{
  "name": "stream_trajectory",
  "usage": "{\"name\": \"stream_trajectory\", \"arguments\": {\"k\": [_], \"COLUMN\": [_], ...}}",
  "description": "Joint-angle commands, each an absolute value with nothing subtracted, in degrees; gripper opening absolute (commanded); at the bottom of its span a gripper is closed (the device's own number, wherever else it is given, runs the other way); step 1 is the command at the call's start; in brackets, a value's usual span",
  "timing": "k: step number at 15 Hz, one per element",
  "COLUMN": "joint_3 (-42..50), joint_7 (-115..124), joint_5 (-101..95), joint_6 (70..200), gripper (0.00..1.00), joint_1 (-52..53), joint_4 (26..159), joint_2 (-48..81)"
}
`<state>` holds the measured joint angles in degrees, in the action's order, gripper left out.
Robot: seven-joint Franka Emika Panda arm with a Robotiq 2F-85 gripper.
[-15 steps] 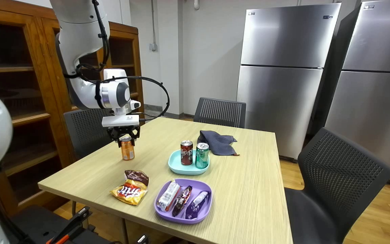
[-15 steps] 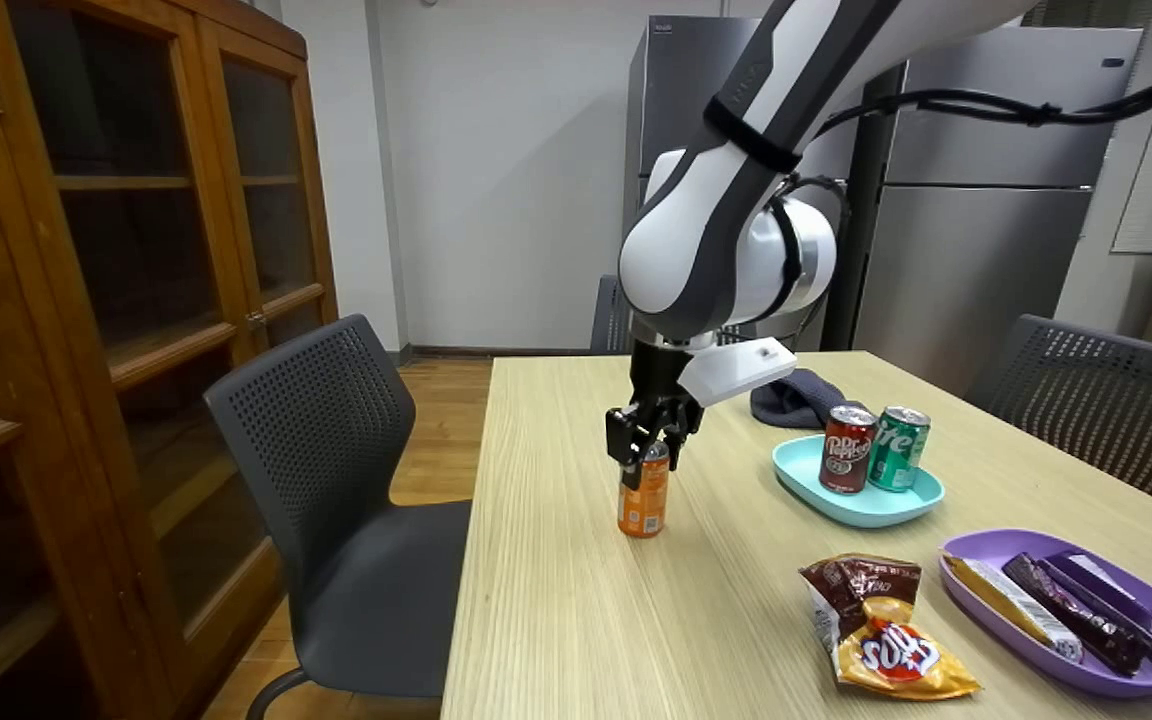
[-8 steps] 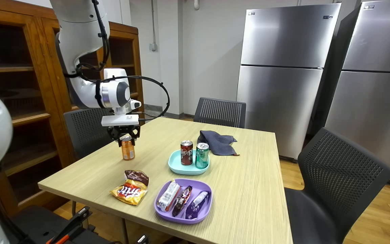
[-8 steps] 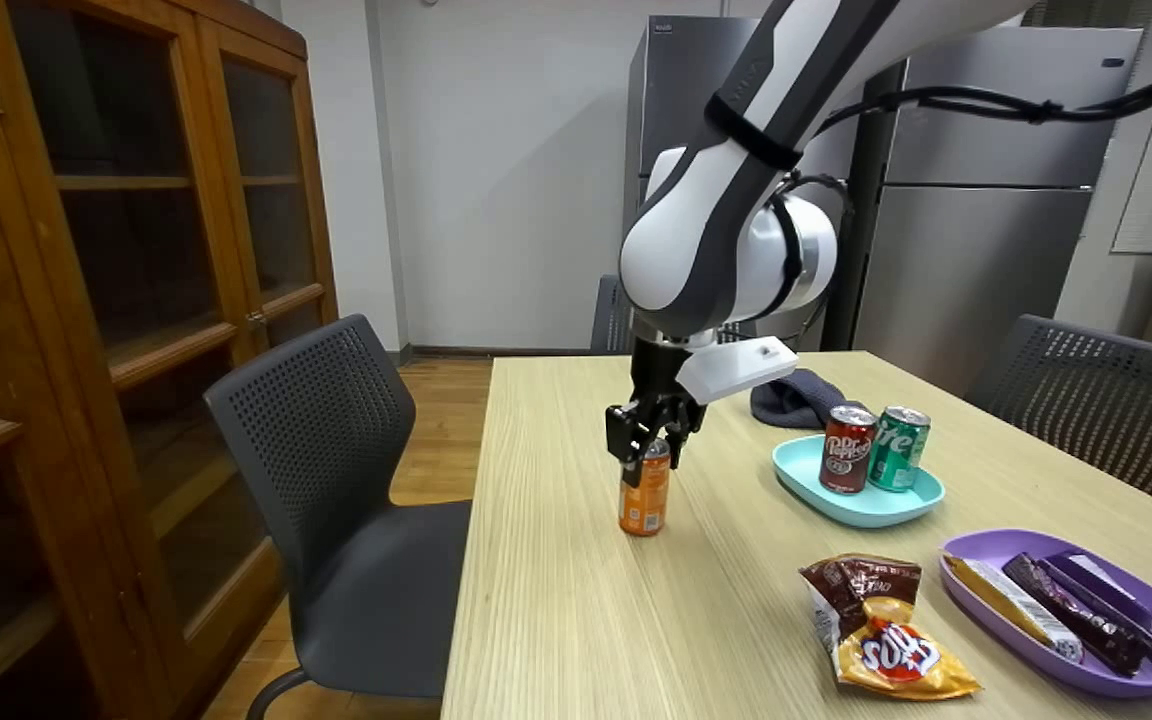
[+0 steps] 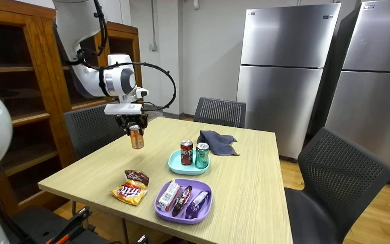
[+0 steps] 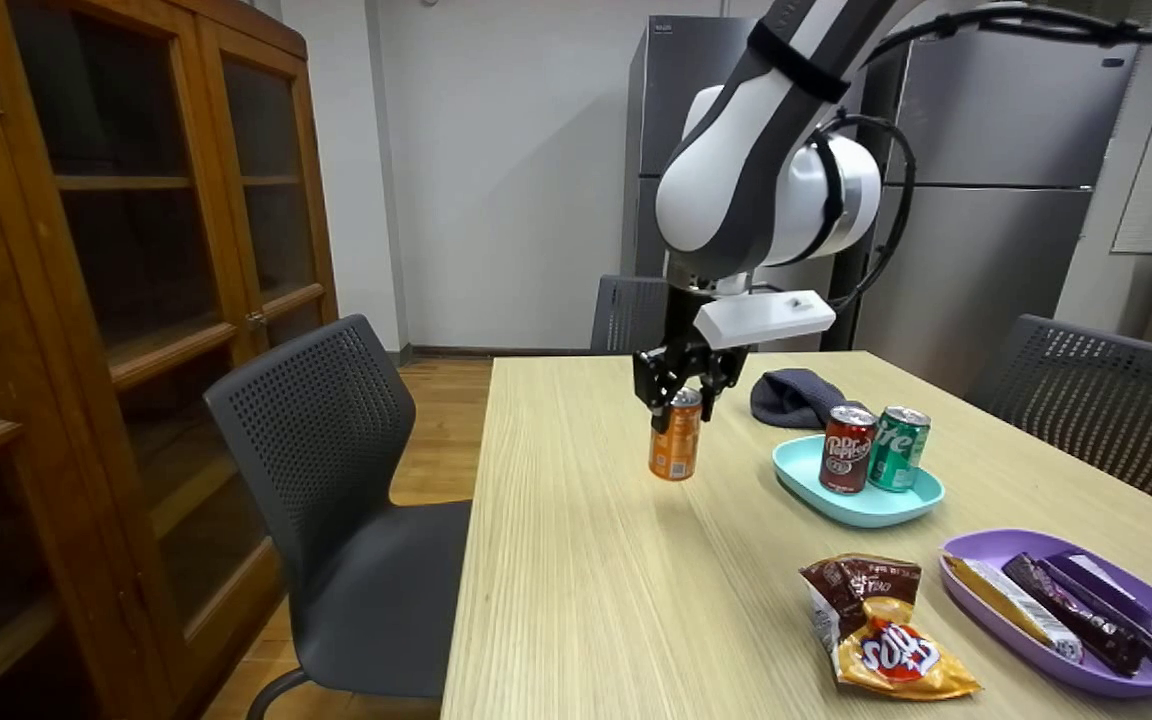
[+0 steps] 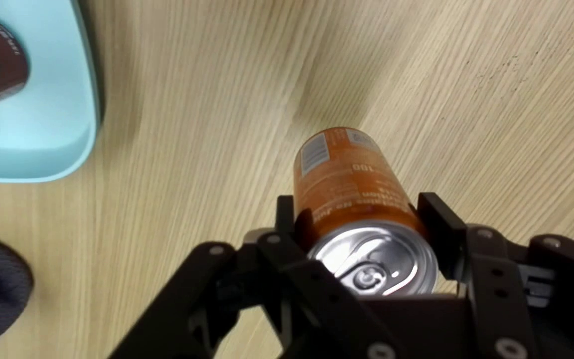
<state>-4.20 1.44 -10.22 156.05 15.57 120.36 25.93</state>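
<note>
Snugly, tool [image 7: 360, 213] grips orange cylindrical metal can [image 6: 676, 448] above wood-grained table [image 6: 576, 570].

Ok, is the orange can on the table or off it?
Off it: the can hangs in the claw, clear of the table in both exterior views.

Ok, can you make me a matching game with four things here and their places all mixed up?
Things
1. orange can
2. green can
3. brown and yellow bag
4. purple wrapped snack

Places
A. lying right on the table
B. on the purple tray
C. gripped by the tool, up off the table
D. standing on the light blue tray

Right pairs: 1-C, 2-D, 3-A, 4-B
</note>
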Motion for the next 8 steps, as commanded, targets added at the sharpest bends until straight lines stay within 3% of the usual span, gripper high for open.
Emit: {"name": "stream_trajectory", "arguments": {"k": [1,8], "joint_3": [-2.5,-0.5], "joint_7": [5.5,7.7], "joint_5": [-10.9,-10.6], "joint_6": [154.6,154.8], "gripper": [0.38,0.38], "joint_1": [15.6,13.6], "joint_4": [124.9,130.6], "joint_2": [19.7,14.4]}}
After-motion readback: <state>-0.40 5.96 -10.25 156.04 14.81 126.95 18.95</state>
